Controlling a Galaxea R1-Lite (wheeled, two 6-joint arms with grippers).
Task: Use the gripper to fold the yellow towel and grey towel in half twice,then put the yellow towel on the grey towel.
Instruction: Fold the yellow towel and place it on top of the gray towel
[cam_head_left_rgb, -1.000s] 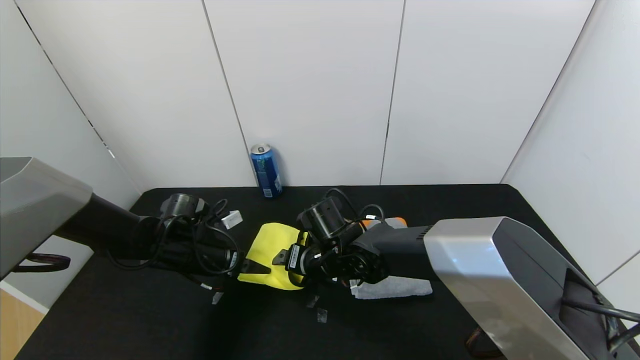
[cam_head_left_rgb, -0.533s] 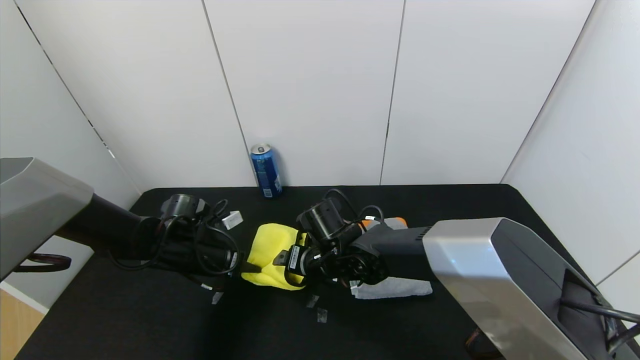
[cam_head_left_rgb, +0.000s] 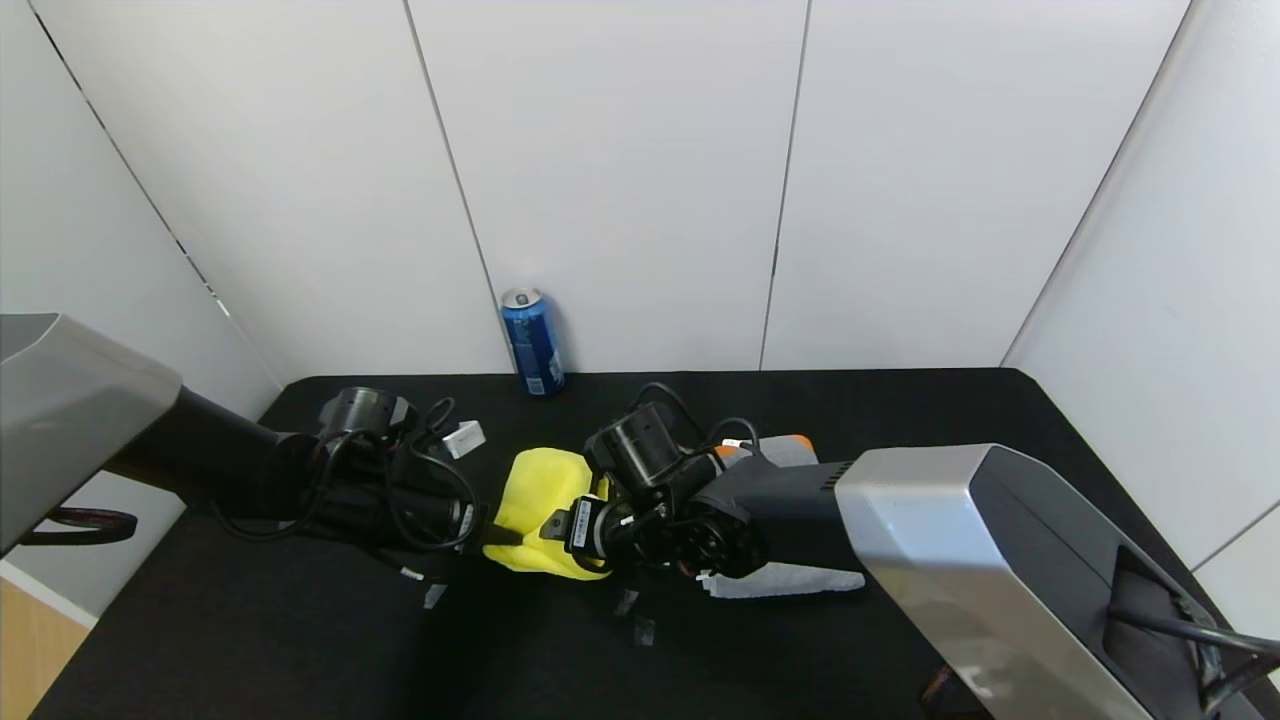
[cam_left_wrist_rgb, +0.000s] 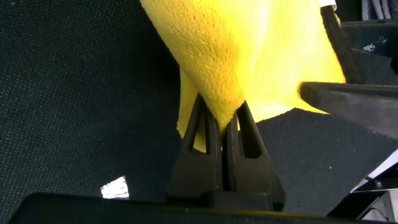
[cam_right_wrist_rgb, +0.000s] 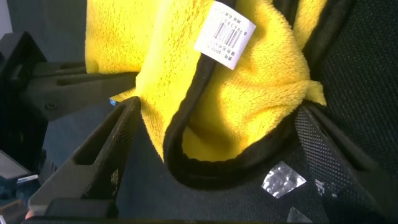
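Note:
The yellow towel (cam_head_left_rgb: 543, 500) lies bunched on the black table between my two grippers. My left gripper (cam_head_left_rgb: 492, 535) is shut on the yellow towel's (cam_left_wrist_rgb: 249, 50) near edge, with the cloth pinched between its fingertips (cam_left_wrist_rgb: 200, 112). From the other side, my right gripper (cam_head_left_rgb: 562, 524) stands open, and the yellow towel's (cam_right_wrist_rgb: 249, 106) black-trimmed fold and white tag (cam_right_wrist_rgb: 225, 34) sit between its spread fingers (cam_right_wrist_rgb: 118, 130). The grey towel (cam_head_left_rgb: 795, 578) lies folded under my right arm, with an orange stripe (cam_head_left_rgb: 790, 442) showing at its far end.
A blue can (cam_head_left_rgb: 532, 342) stands against the back wall. A small white box (cam_head_left_rgb: 464, 438) is fixed to my left wrist. Bits of silver tape (cam_head_left_rgb: 640, 630) are stuck to the black table (cam_head_left_rgb: 950, 410) in front of the towels. White walls close three sides.
My left gripper has shut on the yellow towel's edge. The towel has bunched up narrower. My right arm has shifted slightly left, still open.

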